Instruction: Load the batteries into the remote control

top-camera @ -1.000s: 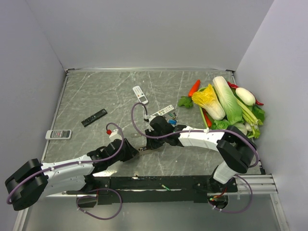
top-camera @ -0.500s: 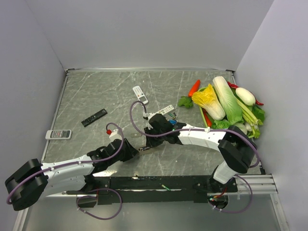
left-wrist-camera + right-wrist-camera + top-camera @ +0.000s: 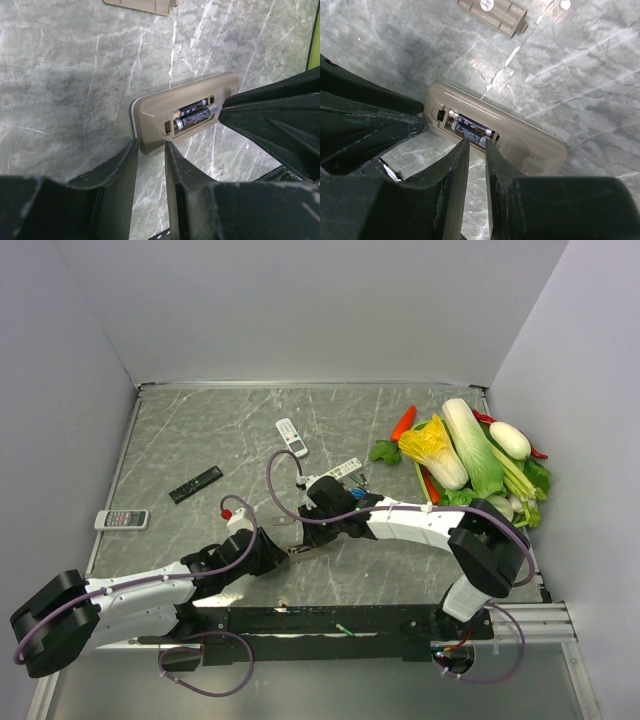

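Judging from how things lie, the loading is almost done: two dark cylindrical batteries [image 3: 196, 115] sit side by side in the open bay of the beige rectangular plastic remote control [image 3: 165, 107]. Perhaps one cell needs a last push. The flat beige battery cover [image 3: 142, 4] is not yet on.

From the top external view, both arms meet in the lower centre of the frame. The left gripper [image 3: 287, 552] and the right gripper [image 3: 312, 532] hide nearly all of the remote control on the grey marble table [image 3: 200, 430], and their jaws cannot be read here. Only this view shows a few small blue and green loose cells [image 3: 358, 488] right of centre, beside a slim white remote [image 3: 340, 471].

The left wrist view shows the bay in mid-frame. The left gripper fingers, at the bottom edge, stand slightly apart and pinch the remote control. The near end of the remote control lies between their tips.

The right wrist view shows the far end of the remote control at lower right, and a round white label on the cover at the top edge. The right gripper fingers are also a little parted, but empty, with their tips at the nearer battery. Contact is unclear.
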You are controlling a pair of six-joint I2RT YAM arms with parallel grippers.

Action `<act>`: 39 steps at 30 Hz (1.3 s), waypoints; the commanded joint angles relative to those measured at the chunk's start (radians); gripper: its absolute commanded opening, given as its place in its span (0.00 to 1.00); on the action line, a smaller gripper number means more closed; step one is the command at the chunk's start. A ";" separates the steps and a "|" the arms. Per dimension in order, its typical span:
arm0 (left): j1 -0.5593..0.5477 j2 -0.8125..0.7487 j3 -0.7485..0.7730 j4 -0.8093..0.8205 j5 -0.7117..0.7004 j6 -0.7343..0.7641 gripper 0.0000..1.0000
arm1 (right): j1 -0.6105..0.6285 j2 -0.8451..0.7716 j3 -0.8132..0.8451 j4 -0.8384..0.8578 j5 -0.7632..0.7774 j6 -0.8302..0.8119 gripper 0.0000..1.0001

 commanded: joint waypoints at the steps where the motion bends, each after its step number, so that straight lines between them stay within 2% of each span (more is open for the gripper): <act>1: 0.003 -0.001 0.016 0.052 0.012 0.011 0.33 | -0.005 0.034 0.040 -0.005 -0.017 0.010 0.26; 17: 0.003 -0.018 0.009 0.052 0.011 0.003 0.33 | 0.007 0.043 0.015 0.031 -0.040 0.024 0.20; 22: 0.003 -0.020 0.006 0.052 0.011 0.003 0.33 | 0.006 -0.026 0.004 0.042 0.000 0.019 0.20; 27: 0.003 -0.015 0.009 0.054 0.012 0.003 0.33 | 0.006 -0.098 0.015 0.024 0.043 0.015 0.25; 32: 0.003 -0.011 0.009 0.055 0.014 0.005 0.33 | 0.003 -0.093 0.006 -0.019 0.064 0.024 0.26; 39: 0.003 -0.011 0.006 0.062 0.015 0.003 0.33 | 0.006 -0.081 -0.051 0.019 0.029 0.050 0.26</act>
